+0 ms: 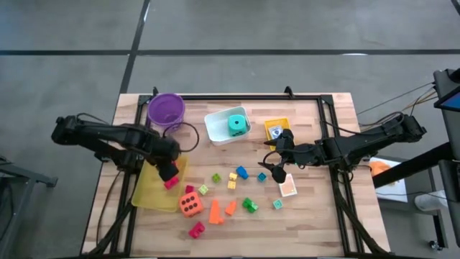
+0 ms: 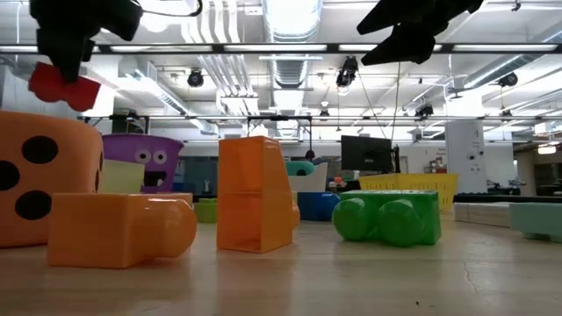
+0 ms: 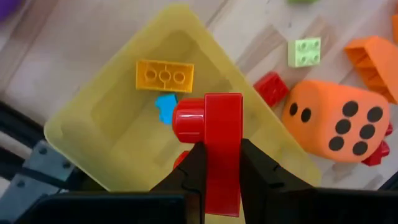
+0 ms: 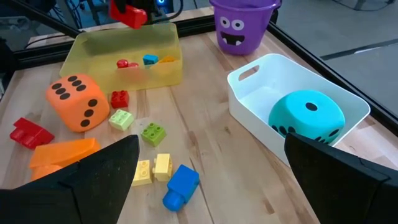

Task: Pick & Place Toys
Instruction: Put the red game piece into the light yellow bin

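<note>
**Partly sorted: a few toys are sitting in trays, most are waiting on the worktop**

Over on the left, the left gripper [image 3: 214, 165] is hanging above the yellow tray [image 1: 147, 193] with its fingers pinching a red block [image 3: 214, 137] between them. The block is up in the air, not yet released. Below it, the tray is already holding a yellow brick [image 3: 165, 76], a small blue piece [image 3: 165, 107] and what looks like a red piece near the tray's middle, so only a handful of toys are counting as placed there.

Moving rightward, the orange die [image 1: 190, 203] is sitting just beside the tray on the worktop [image 1: 316, 223], and red, orange, green, yellow and blue blocks are lying scattered across the middle, none of them stowed. Further back, the teal die [image 1: 236, 124] is resting inside the white tray [image 1: 215, 131], which looks like a finished placement.

On the right, the right gripper [image 1: 277, 165] is hovering above the scattered blocks near a small card [image 1: 289, 187], its fingers spread wide and holding nothing. By this reckoning, the bulk of the sorting is still lying ahead.
</note>
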Robot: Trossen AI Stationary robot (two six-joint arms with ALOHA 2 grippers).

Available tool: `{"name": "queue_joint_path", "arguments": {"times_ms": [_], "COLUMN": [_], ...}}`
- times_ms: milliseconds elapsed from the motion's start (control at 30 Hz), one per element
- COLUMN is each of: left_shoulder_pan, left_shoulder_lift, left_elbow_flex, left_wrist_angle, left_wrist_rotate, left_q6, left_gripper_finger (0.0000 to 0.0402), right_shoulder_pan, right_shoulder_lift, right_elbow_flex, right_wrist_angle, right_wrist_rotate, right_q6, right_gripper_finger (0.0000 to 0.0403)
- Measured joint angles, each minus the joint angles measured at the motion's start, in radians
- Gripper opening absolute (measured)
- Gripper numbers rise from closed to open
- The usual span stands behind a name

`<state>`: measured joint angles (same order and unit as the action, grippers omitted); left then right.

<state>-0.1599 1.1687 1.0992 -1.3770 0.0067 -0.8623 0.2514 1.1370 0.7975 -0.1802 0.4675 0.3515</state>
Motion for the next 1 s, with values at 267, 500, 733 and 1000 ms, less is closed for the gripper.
{"name": "queue_joint_path", "arguments": {"times_ms": [267, 500, 733, 1000], "left_shoulder_pan": [-0.118, -0.202, -0.245, -0.244], "left_shoulder_lift": [0.000, 0.002, 0.003, 0.003], "left_elbow_flex": [-0.003, -0.048, -0.149, -0.281], "left_wrist_angle": [-0.014, -0.053, -0.043, 0.089], "left_wrist_rotate": [-0.002, 0.007, 0.028, 0.034], "left_q6": [-0.115, -0.241, -0.339, -0.374], "left_gripper_finger": [0.0050, 0.0050, 0.0050, 0.0050], "right_shoulder_pan": [0.000, 0.000, 0.000, 0.000], "right_shoulder_lift": [0.000, 0.000, 0.000, 0.000], "right_elbow_flex": [0.000, 0.000, 0.000, 0.000], "right_wrist_angle": [0.000, 0.000, 0.000, 0.000], "right_wrist_rotate": [-0.001, -0.005, -0.005, -0.005], "right_q6": [0.000, 0.003, 0.004, 0.005], "right_gripper_finger": [0.0399, 0.0399, 0.0399, 0.0399]}}
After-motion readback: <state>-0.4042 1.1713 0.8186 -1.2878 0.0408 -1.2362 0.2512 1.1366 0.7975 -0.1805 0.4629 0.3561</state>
